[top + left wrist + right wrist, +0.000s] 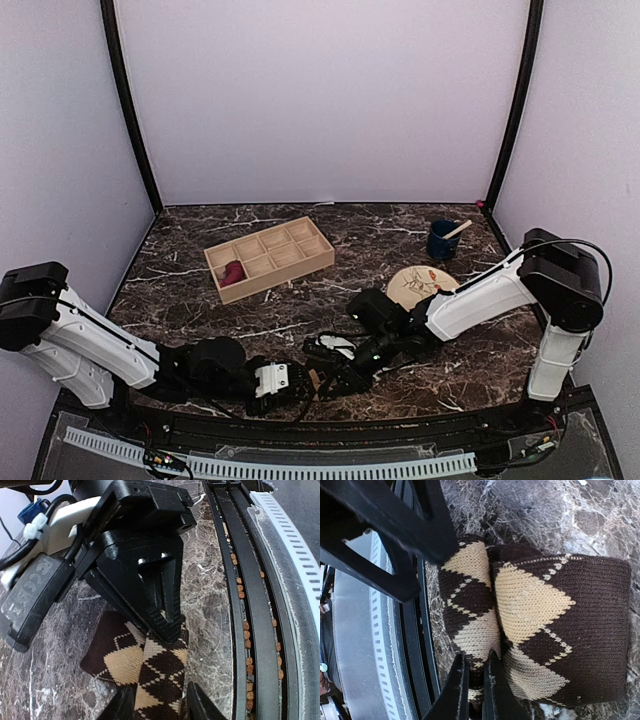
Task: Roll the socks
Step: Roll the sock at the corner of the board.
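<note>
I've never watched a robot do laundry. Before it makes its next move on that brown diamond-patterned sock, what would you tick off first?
1. Right gripper pinching the argyle sock: ok, its fingers are closed on a fold.
2. Left gripper gripping the sock: not yet; its fingers straddle the fabric.
3. Sock doubled over, ready for rolling: ok, two layers overlap in the right wrist view.
4. Sock clear of the black rail: ok, it lies on the marble table, though close.
5. Red item in the wooden tray is a finished sock: cannot tell, too small.
</note>
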Robot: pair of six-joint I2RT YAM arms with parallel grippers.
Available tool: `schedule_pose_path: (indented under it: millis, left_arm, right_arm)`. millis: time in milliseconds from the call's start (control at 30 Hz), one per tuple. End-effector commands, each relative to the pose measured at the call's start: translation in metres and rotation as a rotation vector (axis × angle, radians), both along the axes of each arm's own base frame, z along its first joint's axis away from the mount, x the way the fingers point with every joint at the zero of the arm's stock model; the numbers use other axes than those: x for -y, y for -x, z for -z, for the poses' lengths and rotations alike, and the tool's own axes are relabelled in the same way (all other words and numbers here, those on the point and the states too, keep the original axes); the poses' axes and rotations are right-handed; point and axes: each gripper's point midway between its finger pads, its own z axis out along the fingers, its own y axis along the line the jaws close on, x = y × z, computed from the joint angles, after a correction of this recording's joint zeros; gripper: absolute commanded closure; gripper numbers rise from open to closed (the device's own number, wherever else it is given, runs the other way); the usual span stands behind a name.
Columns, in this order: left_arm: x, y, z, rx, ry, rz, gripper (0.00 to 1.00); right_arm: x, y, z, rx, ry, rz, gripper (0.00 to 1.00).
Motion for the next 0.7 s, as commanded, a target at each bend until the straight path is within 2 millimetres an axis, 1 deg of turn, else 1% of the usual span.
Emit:
schedule_pose_path:
  millis: [0, 267, 667]
  left_arm:
    - [0.006, 0.005, 0.005, 0.037, -0.051, 0.056, 0.62]
    - [0.011, 0.010, 0.014, 0.049, -0.093, 0.096, 0.62]
    - [0.012, 0.008, 0.031, 0.067, -0.168, 0.114, 0.62]
  right_arm:
    - [0.011, 0.003, 0.014, -0.044, 0.064, 0.010, 1.00]
    - [0.010, 0.004, 0.014, -0.050, 0.060, 0.004, 1.00]
    - [0.013, 0.006, 0.015, -0.061, 0.060, -0.002, 1.00]
